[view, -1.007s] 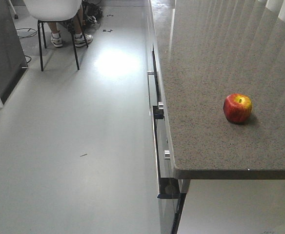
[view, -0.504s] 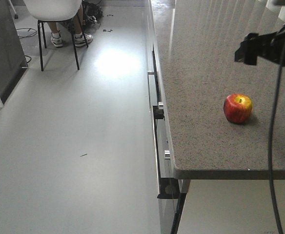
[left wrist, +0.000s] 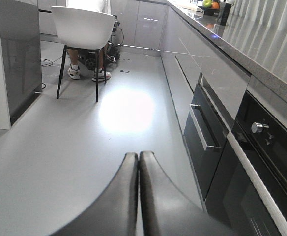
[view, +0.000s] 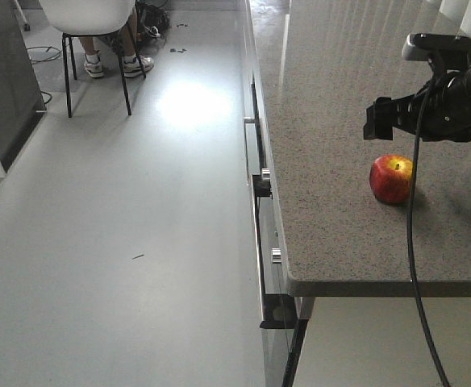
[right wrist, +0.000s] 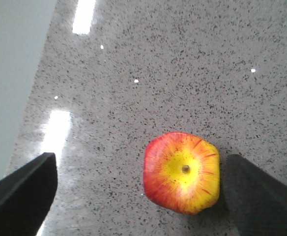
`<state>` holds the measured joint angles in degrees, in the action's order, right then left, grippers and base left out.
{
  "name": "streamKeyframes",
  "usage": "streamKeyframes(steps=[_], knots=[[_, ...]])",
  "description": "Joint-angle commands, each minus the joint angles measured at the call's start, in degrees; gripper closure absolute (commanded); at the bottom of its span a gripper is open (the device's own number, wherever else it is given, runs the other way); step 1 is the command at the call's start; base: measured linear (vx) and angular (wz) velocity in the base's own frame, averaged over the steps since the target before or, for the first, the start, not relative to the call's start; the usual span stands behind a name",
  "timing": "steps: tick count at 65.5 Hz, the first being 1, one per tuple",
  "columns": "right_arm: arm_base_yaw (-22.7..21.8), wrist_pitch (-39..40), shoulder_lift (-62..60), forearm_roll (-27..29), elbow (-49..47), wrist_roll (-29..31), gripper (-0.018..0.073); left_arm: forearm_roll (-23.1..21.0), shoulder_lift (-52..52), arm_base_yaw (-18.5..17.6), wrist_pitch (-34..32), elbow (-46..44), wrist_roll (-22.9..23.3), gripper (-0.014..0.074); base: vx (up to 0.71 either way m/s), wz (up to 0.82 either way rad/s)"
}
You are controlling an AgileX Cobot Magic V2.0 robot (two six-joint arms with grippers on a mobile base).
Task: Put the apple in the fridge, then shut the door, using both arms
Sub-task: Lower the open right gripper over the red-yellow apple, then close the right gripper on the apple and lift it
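Apple [right wrist: 182,172], 1 only, sits apparently untouched below right gripper's [right wrist: 138,196] 2 spread fingers.

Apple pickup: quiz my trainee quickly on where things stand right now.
1. True or false: the apple rests on the speckled countertop.
2. Pick one: the right gripper is A) shut on the apple, B) open above the apple, C) out of view.
3. Fill in: the left gripper, aimed down the kitchen floor, is ____ (open or shut).

Key: 1 true; 2 B; 3 shut.
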<state>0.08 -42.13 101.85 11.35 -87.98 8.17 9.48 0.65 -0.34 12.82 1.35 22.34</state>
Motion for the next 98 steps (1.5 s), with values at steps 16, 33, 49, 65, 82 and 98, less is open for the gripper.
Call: streamKeyframes(steps=[16, 33, 49, 65, 82, 98], knots=[[-0.1, 2.8, -0.8, -4.6, -2.1, -3.1, -0.0081, 0.1, 0.8, -0.2, -4.0, -1.0, 0.4, 0.0602, 0.0, 0.0], [-0.1, 3.7, 1.2, -5.2, -2.1, -3.8, -0.0075, 0.1, 0.8, -0.2, -4.0, -1.0, 0.4, 0.0602, 0.0, 0.0], [-0.1, 5.9, 3.7, -5.3, -2.1, -5.0, -0.007, 0.1, 0.8, -0.2, -4.0, -1.0, 0.4, 0.0602, 0.0, 0.0], [-0.1, 6.8, 5.9, -5.3, -2.1, -5.0, -0.0066, 0.1, 0.8, -0.2, -4.0, -1.0, 0.4, 0.0602, 0.0, 0.0], [-0.1, 6.7, 8.3, -6.8, -2.1, -5.7, -0.0059, 0.1, 0.8, -0.2, -4.0, -1.0, 0.4, 0.0602, 0.0, 0.0], [-0.1, 5.0, 9.5, -7.5, -2.1, -6.3, -0.0022, 0.1, 0.8, -0.2, -4.0, -1.0, 0.4, 0.0602, 0.0, 0.0]])
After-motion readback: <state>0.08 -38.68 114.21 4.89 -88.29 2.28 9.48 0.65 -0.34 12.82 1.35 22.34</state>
